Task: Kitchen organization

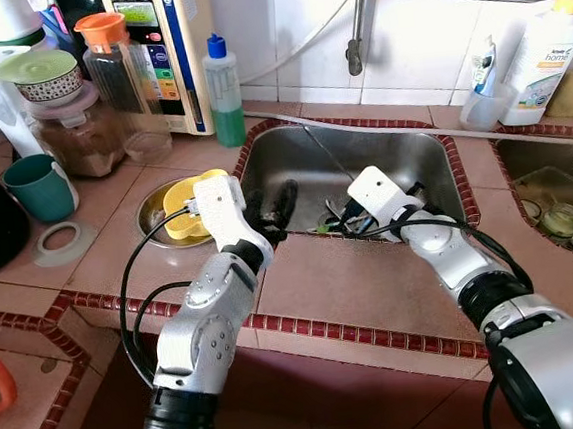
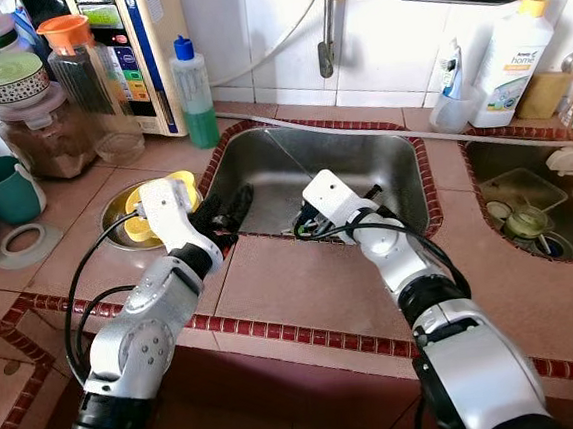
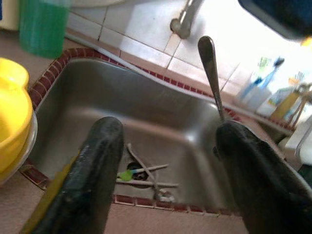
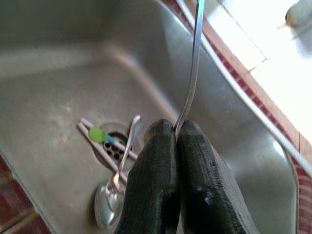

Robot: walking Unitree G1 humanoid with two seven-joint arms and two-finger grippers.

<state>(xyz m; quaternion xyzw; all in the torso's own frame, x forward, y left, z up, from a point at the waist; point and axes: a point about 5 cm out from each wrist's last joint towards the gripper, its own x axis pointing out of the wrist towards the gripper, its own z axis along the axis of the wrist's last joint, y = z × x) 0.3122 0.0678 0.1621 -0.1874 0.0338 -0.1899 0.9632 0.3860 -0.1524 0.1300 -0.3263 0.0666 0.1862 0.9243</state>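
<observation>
With the right hand (image 4: 176,146) pinched shut on a utensil handle (image 4: 194,63) low centre in the right wrist view, lift straight up, clear of the sink (image 1: 292,164) rim. Left hand (image 3: 165,161) spread wide, empty, over the near edge. Mind the spoon (image 4: 114,195) and chopsticks (image 4: 105,141) at the drain.

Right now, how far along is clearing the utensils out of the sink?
In hand: the right end effector is shut on a metal utensil above the sink. Left: a spoon and chopsticks near the drain. The left end effector is open. Nothing visibly finished.
</observation>
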